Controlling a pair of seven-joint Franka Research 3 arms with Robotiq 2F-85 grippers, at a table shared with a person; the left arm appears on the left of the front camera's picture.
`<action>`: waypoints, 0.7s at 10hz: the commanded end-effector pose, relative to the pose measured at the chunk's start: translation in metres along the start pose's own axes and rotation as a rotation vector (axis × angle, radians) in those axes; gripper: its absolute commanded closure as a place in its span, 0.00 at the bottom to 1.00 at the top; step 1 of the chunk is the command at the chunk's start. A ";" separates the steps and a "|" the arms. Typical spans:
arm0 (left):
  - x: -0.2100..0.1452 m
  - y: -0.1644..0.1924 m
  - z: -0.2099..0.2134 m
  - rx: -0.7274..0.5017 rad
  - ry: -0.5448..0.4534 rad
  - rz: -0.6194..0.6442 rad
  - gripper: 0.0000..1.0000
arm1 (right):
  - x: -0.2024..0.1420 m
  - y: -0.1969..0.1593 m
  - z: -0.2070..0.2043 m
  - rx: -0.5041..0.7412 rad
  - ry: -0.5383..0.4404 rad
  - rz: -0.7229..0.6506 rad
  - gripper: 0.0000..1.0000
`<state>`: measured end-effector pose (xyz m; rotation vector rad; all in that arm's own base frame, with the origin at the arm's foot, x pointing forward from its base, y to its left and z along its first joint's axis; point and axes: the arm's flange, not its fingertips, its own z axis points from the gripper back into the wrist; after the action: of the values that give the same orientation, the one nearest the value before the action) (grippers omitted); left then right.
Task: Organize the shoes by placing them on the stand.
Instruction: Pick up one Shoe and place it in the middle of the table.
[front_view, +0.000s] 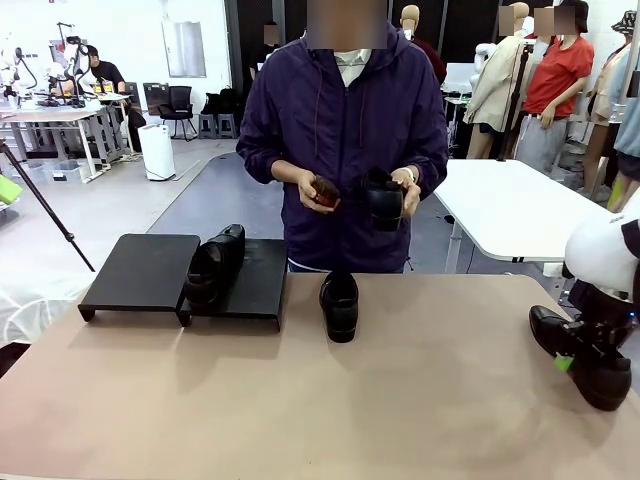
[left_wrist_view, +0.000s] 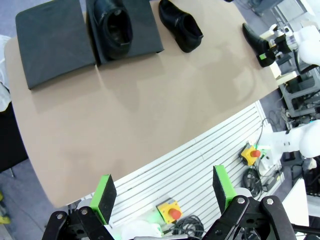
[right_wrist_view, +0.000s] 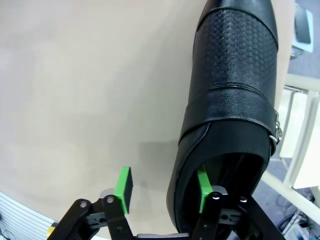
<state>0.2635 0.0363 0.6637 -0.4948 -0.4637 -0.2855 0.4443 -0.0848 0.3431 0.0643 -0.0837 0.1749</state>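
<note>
While the person across the table (front_view: 300, 400) holds a shoe (front_view: 384, 203) in one hand and a small brown item in the other, the action is at the robot's right edge, where the right gripper (right_wrist_view: 162, 192) is poised over the near shoe (right_wrist_view: 235, 90). One green pad (right_wrist_view: 202, 186) sits inside the shoe's opening, and the other pad (right_wrist_view: 123, 187) hangs outside with bare table between it and the leather, so the jaws are spread and nothing is pinched yet. That is a sensible spot to bite: the side wall near the heel, thin enough to fit the jaws. The glossy leather looks slick and the wall will probably flex, so a firm squeeze seems needed. Expect the toe to dip on the lift, since the hold is far back. The shoe looks light enough for one arm and is hardly fragile, though it could scuff. The left gripper (left_wrist_view: 164, 195) hovers spread wide and empty above the table's near edge. Over on the stand (front_view: 140, 268), one parked shoe (front_view: 214, 265) occupies the right platform and the left platform is bare. A middle shoe (front_view: 340, 305) waits on the tabletop just beside the stand.
</note>
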 end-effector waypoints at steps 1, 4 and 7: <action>0.000 0.002 0.003 -0.004 0.007 -0.018 0.00 | 0.009 -0.003 0.002 0.029 -0.001 0.032 1.00; 0.000 0.002 0.003 -0.004 0.007 -0.018 0.00 | 0.009 -0.004 0.002 0.026 0.000 0.034 1.00; 0.000 0.002 0.003 -0.004 0.007 -0.018 0.00 | 0.008 -0.008 0.008 0.015 -0.010 0.027 1.00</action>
<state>0.2635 0.0363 0.6637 -0.4948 -0.4637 -0.2856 0.4475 -0.0861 0.3458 0.0637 -0.0830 0.1792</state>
